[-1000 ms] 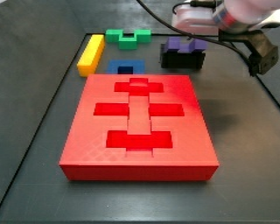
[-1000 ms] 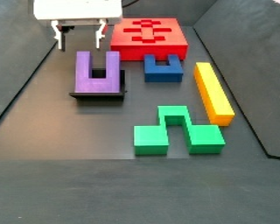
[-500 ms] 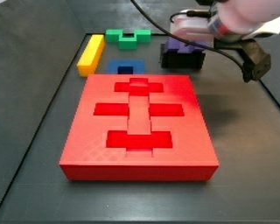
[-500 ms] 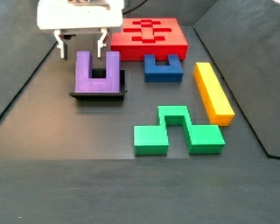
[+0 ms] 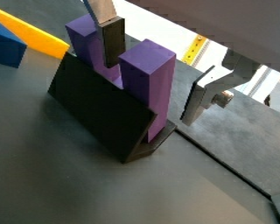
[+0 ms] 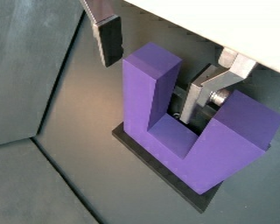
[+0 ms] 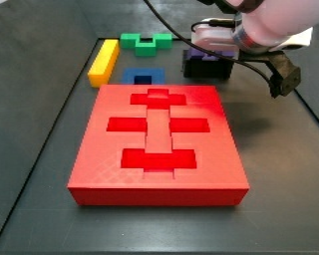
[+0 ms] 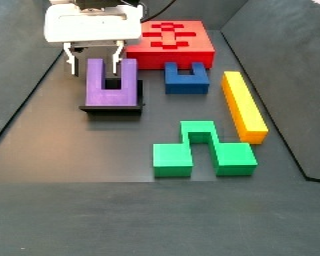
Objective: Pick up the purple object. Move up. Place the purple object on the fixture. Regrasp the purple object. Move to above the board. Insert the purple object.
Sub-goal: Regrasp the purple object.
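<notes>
Here, gripper (image 8: 96,62) jaws apart — straddling a prong of purple object (image 8: 112,84), on fixture (image 8: 112,108), no writing legible.

Light is even and fairly bright in both side views, coming from above: the board (image 7: 157,142) casts only a soft shadow on the dark floor at its right, and the floor (image 8: 69,200) shows a pale sheen toward the near edge. Both wrist views are sharp on the purple object (image 6: 192,131) but wash out to white at the frame edge beside the gripper (image 6: 166,57), above it over the fixture (image 5: 101,109).
</notes>
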Robot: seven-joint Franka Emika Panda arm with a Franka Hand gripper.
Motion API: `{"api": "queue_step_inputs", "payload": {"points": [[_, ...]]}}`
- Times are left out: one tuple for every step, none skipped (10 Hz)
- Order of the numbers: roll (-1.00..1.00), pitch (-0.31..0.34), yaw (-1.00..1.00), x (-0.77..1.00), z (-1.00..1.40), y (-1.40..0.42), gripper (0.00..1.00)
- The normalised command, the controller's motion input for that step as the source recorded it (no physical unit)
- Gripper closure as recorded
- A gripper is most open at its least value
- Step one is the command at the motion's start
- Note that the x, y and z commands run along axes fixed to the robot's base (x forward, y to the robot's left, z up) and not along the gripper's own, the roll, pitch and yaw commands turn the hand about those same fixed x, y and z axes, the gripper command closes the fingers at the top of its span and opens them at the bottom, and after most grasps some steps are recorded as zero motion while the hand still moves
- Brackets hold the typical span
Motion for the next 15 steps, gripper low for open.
{"api": "queue_step_inputs", "payload": {"points": [[0.04,0.0,0.0,0.12,-0.11,0.11,0.0],[0.0,0.014,0.0,0.12,-0.03,0.13,0.0],[0.04,0.0,0.0,0.12,-0.12,0.15,0.0],[0.0,0.063,0.0,0.05,0.0,0.03,0.0],[0.02,0.0,0.0,-0.01,0.0,0.0,0.0],[0.09,0.0,0.0,0.0,0.0,0.0,0.0],[0.08,0.0,0.0,0.0,0.0,0.0,0.0],[0.08,0.0,0.0,0.0,0.0,0.0,0.0],[0.0,0.0,0.0,0.0,0.0,0.0,1.0],[0.0,0.0,0.0,0.0,0.0,0.0,1.0],[0.0,0.0,0.0,0.0,0.0,0.0,1.0],[0.0,0.0,0.0,0.0,0.0,0.0,1.0],[0.0,0.0,0.0,0.0,0.0,0.0,1.0],[0.0,0.0,0.0,0.0,0.0,0.0,1.0],[0.0,0.0,0.0,0.0,0.0,0.0,1.0]]}}
